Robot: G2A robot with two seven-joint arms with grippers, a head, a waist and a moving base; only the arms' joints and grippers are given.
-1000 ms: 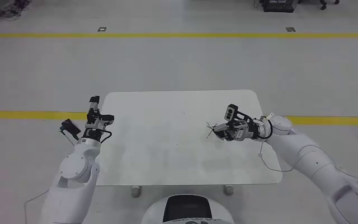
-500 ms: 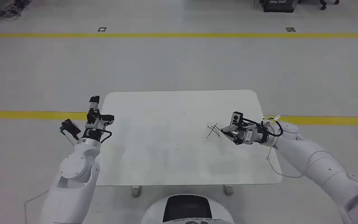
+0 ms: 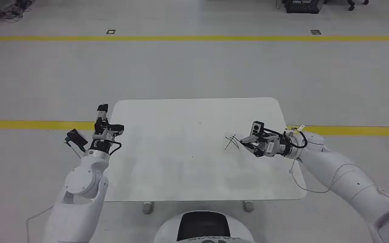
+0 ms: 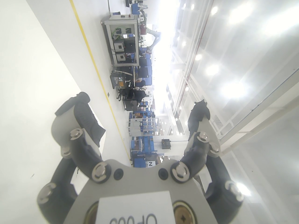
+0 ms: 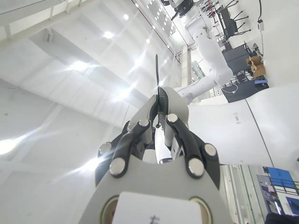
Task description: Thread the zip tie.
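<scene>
The right jaws were pressed together on a black zip tie (image 5: 157, 71). Its thin tail stuck out past their tips and its other end ran back between them. From above, these jaws hung over the right part of the white bench (image 3: 182, 170), inside its right edge, with the tail pointing off the tips toward the bench's middle. The left jaws stood spread with nothing between them at the bench's left edge, and a wide stretch of bench lay between the two pairs. The right wrist view showed the tie gripped flat between the pads. From above it was just thin dark lines off the tips.
</scene>
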